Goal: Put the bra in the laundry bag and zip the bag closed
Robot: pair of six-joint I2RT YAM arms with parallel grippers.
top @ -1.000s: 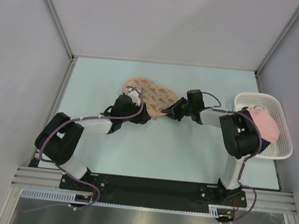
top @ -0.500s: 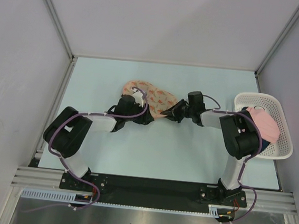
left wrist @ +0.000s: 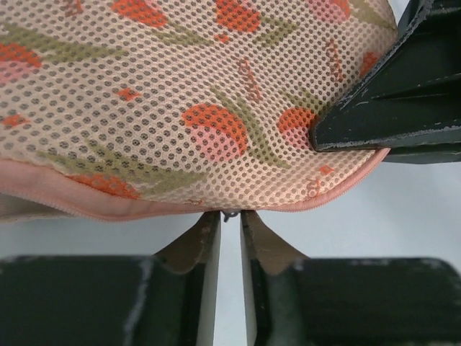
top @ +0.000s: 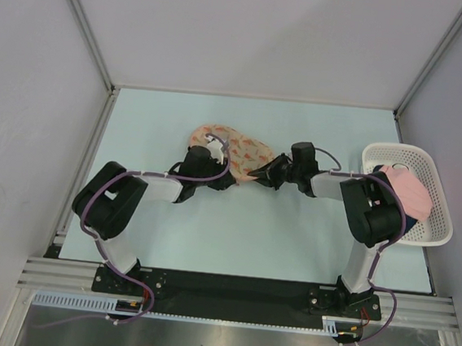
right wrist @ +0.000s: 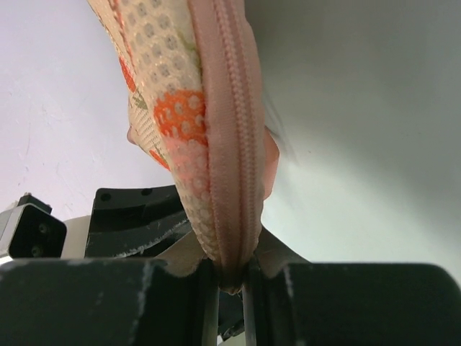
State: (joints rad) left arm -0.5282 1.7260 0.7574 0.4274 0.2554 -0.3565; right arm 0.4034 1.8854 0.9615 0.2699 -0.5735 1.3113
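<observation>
Jaws of the right gripper (right wrist: 230,270) pinch the zipped rim of the laundry bag (top: 229,150) at its near-right tip. The left gripper (left wrist: 229,216) has its jaws almost together at the bag's zip seam; whether they grip cannot be told. The bag lies mid-table (top: 290,236), long axis running far-left to near-right, with bare surface around it. A white basket (top: 380,152) at the right edge holds a pink cloth (top: 409,194).

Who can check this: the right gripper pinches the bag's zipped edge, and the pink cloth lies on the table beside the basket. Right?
Not quite. The pink cloth lies in the basket, not on the table beside it, as the top external view shows. The right gripper does pinch the zipped edge of the bag.
</observation>
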